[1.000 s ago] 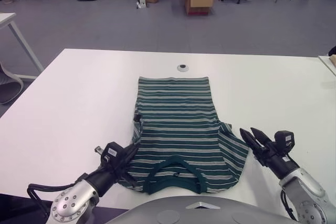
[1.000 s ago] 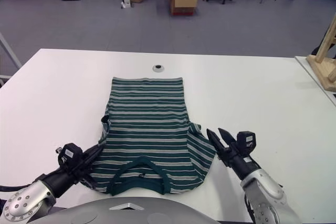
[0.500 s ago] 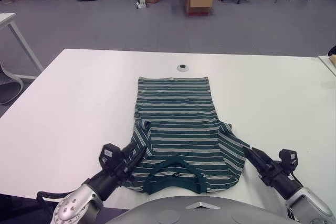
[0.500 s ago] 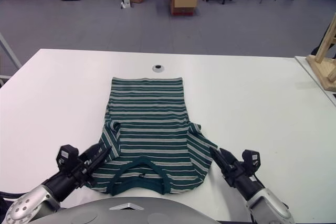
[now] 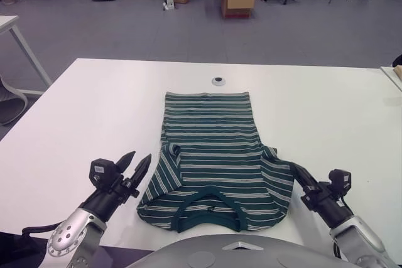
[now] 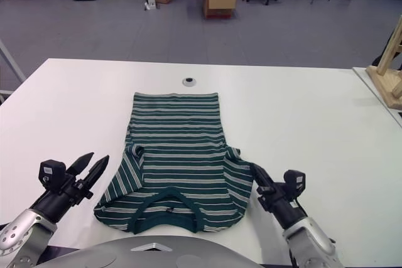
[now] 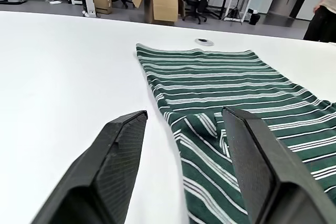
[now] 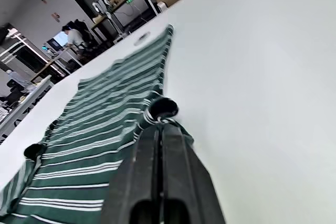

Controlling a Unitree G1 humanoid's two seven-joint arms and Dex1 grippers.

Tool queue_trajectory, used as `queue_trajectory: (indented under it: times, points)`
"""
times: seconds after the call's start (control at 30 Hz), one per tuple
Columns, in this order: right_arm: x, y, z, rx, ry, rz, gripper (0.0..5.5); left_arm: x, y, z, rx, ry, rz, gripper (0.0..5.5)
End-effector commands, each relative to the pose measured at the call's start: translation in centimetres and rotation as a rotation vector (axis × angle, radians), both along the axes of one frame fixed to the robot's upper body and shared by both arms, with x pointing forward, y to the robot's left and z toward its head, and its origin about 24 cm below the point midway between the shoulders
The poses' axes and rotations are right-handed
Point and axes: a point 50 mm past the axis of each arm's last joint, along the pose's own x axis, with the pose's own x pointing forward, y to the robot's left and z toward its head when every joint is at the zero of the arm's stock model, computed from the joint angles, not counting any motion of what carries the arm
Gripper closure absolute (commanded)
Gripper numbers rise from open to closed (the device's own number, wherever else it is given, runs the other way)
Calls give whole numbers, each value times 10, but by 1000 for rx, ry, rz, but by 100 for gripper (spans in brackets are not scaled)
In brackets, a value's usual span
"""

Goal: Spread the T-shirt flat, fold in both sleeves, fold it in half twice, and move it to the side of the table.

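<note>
Spreading its two fingers wide, the left claw hangs over bare table just off the 8 o'clock edge of the T-shirt, holding nothing and touching nothing. The right claw has its fingers pressed together, their tips pinched on the hem of the right sleeve at the shirt's 4 o'clock corner. The green striped T-shirt lies near the table's middle, its long axis running from 12 to 6 o'clock. Its collar sits at 6 o'clock, nearest the robot, and its bottom hem points to 12 o'clock, just short of a round grommet.
</note>
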Motion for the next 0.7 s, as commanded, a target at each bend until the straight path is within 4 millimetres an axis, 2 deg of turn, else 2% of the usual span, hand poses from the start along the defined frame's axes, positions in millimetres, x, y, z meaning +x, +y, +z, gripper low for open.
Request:
queue_trajectory:
  times: [0.03,0.2,0.37,0.6,0.7]
  points:
    - [7,3,14,-66,-45,69,549,2,4,1,11,-12,9,288]
    - [5,35,9,-306,-39,359,549,0,1,0,6,-8,-21,288]
    - [6,53,10,-393,-71,492,549,-1,-5,2,19,-4,-87,288]
    - [-1,62,6,-380,-53,658,549,-4,-1,-2,68,3,-127,288]
    - [-2,61,1,-419,-21,685,549,-1,4,2,129,-9,-237,288]
